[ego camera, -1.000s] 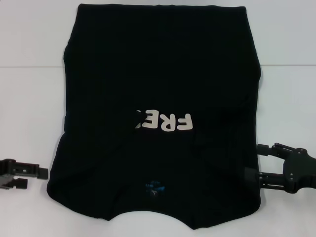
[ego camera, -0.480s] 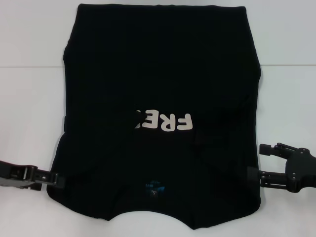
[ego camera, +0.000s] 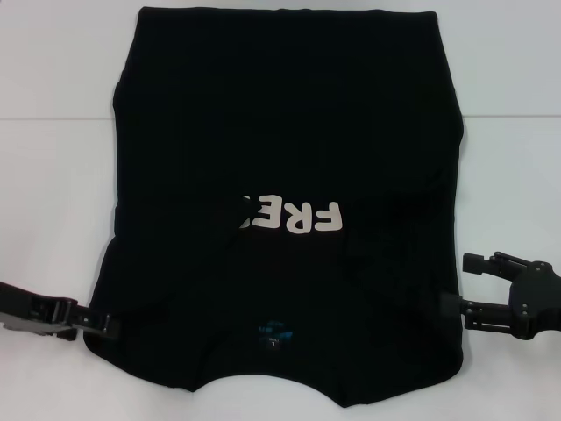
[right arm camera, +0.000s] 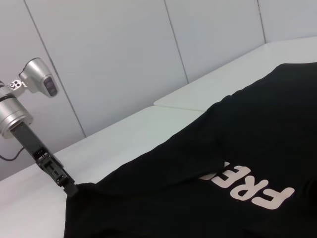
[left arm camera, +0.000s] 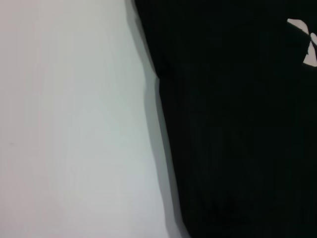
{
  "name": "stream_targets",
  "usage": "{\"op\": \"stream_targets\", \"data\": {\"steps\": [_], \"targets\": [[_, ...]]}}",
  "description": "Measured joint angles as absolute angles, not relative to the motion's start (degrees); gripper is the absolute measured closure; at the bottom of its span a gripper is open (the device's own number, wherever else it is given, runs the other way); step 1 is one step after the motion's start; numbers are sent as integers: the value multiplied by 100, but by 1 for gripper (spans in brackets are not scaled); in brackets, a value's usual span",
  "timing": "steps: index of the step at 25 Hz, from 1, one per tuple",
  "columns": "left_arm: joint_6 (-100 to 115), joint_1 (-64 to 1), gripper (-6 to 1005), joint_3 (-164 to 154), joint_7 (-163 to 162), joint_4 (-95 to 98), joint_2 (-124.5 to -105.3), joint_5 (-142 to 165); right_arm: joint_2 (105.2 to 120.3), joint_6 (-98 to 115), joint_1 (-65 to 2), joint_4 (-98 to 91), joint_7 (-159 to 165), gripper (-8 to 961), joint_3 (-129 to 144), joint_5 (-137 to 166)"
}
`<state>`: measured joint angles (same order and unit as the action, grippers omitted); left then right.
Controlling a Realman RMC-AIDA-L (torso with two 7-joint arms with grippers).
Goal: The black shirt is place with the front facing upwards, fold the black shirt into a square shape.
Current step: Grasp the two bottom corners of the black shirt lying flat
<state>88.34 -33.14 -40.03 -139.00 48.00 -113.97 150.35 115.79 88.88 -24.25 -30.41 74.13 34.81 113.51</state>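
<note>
While the black shirt (ego camera: 285,202) is lying flat on the white table (ego camera: 53,175) in the head view, print facing up, the left gripper (ego camera: 107,325) is touching its left edge near the collar; whether its fingers are gripping cloth I cannot tell. The right gripper (ego camera: 458,283) is standing open at the right edge, holding nothing. In the left wrist view, the shirt's edge is lying on the table. In the right wrist view, the left gripper (right arm camera: 70,188) is meeting the shirt's corner
</note>
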Motion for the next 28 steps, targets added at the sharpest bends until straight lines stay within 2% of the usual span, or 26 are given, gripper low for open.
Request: {"op": "stream_targets", "data": {"steps": [8, 11, 22, 28], "targets": [[8778, -3376, 161, -4076, -13940, 5124, -11576, 15406, 11578, 8874, -2456, -3041, 7503, 6, 3480, 11360], [8779, -3374, 183, -4093, -13964, 5155, -11579, 15454, 11575, 8868, -2459, -3041, 7512, 6, 3480, 11361], [8769, -3359, 604, -4131, -13949, 5160, -11586, 15472, 11574, 8872, -2487, -3041, 7515, 7, 3480, 11359], [8785, -3369, 747, -4123, -13951, 5165, -11582, 15455, 11565, 8879, -2487, -3042, 7541, 7, 3479, 11353]]}}
